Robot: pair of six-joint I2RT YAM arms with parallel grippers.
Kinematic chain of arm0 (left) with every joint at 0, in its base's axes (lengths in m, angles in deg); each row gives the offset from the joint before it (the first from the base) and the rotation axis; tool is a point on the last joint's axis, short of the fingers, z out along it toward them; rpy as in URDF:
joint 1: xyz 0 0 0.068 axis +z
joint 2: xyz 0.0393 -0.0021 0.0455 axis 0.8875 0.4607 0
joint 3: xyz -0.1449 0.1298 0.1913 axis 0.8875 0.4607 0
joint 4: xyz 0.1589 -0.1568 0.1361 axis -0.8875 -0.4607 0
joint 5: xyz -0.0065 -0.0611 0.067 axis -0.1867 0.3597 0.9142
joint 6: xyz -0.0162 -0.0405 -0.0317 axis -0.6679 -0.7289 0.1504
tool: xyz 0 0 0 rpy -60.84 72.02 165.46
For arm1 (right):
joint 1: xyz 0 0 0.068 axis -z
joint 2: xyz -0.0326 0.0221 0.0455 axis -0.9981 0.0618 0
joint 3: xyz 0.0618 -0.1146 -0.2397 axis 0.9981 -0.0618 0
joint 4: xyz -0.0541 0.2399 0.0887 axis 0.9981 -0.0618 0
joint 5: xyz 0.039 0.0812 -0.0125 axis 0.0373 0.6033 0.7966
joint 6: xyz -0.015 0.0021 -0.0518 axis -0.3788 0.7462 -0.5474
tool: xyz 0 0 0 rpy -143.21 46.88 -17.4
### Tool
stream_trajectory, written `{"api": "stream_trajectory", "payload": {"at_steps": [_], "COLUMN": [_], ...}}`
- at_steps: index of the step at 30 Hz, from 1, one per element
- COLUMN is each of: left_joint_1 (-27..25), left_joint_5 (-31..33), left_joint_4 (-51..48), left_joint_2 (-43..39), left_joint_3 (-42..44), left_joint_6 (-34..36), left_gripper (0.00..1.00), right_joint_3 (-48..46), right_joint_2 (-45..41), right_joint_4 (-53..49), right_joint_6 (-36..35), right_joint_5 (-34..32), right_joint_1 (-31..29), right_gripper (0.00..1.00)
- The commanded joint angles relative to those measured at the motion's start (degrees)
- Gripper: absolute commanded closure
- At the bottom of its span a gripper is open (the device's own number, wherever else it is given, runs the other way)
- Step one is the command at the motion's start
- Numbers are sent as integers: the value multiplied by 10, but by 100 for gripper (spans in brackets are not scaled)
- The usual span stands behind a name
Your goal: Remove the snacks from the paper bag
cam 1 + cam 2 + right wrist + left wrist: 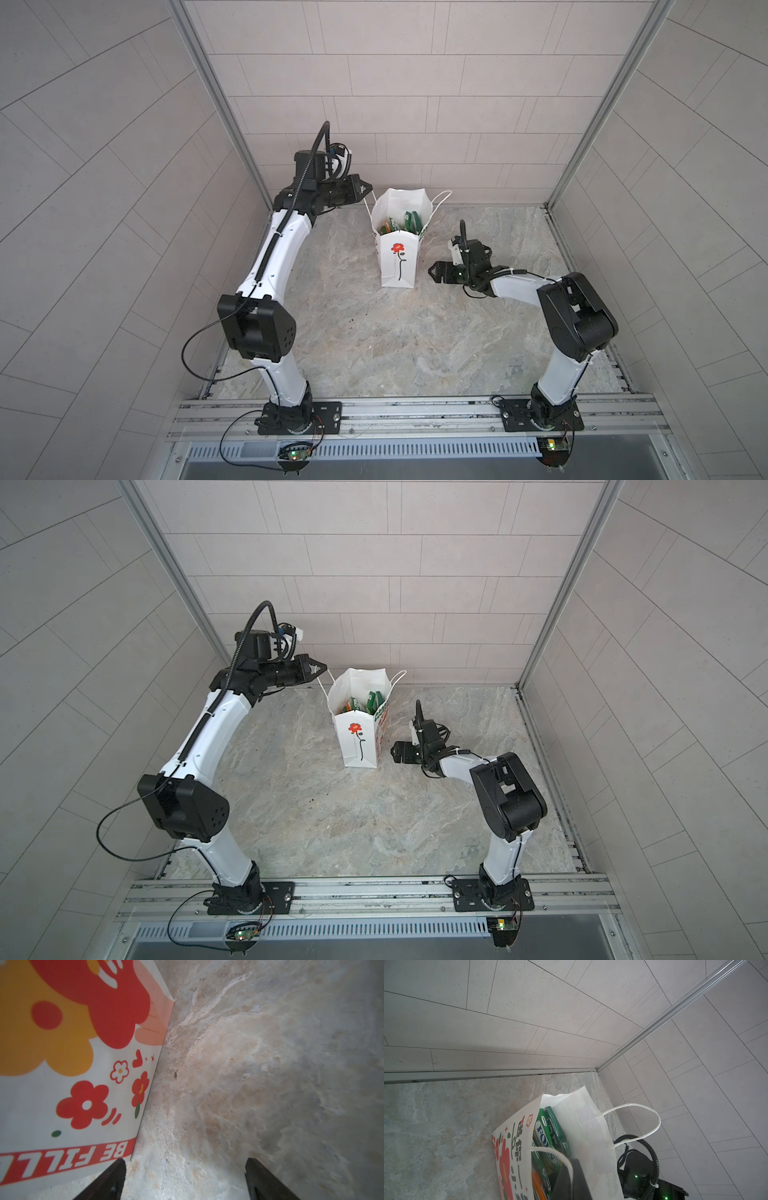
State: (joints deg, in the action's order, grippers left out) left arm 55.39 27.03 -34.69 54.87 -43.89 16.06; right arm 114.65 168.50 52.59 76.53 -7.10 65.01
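White paper bag (398,262): stands upright at the far middle of the table (365,332), mouth open, flower print facing the near side.
Snacks (400,223): all inside the bag, green and orange packets standing on end below the rim; the left wrist view shows green packets (548,1136) lettered FOX'S. None is out on the table.
Left gripper (368,188): raised at the bag's far left corner, closed tight on the left cord handle (550,1150), which runs taut from the rim into the pinched tips.
Other cord handle (441,198): hangs free off the far right of the rim.
Right gripper (432,274): low, just right of the bag's base and pointing at it, jaws spread wide and empty. In its wrist view one tip sits just beside the printed side panel (contact cannot be told).
Step in hand: securing the bag by its handle so the mouth stays open; no packet has been gripped yet.
Next move, as a judgement: the right arm must rise above the rim and come down into the opening to pinch a packet's top edge while the left hold stays firm.
Risk: thin paper and a tall bag, so a sideways nudge could tip it.
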Motion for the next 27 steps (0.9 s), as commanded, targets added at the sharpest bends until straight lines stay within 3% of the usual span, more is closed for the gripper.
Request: {"api": "stream_trajectory", "payload": {"at_steps": [1,10,18,27], "left_joint_1": [0,-27,-77,-148], "left_joint_5": [-23,-51,-38,-12], "left_joint_4": [-14,-87,-137,-179], "left_joint_2": [-5,18,8,-12], "left_joint_3": [-55,-141,-142,-111], "left_joint_6": [21,49,90,122], "left_gripper": [100,100,100,100], "right_joint_3": [23,60,78,-20], "right_joint_2": [18,67,98,83], "right_joint_4": [32,106,157,240], "right_joint_6": [23,61,84,103], "right_joint_5": [11,46,54,25], "right_joint_1": [-17,-64,-114,-141], "right_gripper": [9,9,9,9]}}
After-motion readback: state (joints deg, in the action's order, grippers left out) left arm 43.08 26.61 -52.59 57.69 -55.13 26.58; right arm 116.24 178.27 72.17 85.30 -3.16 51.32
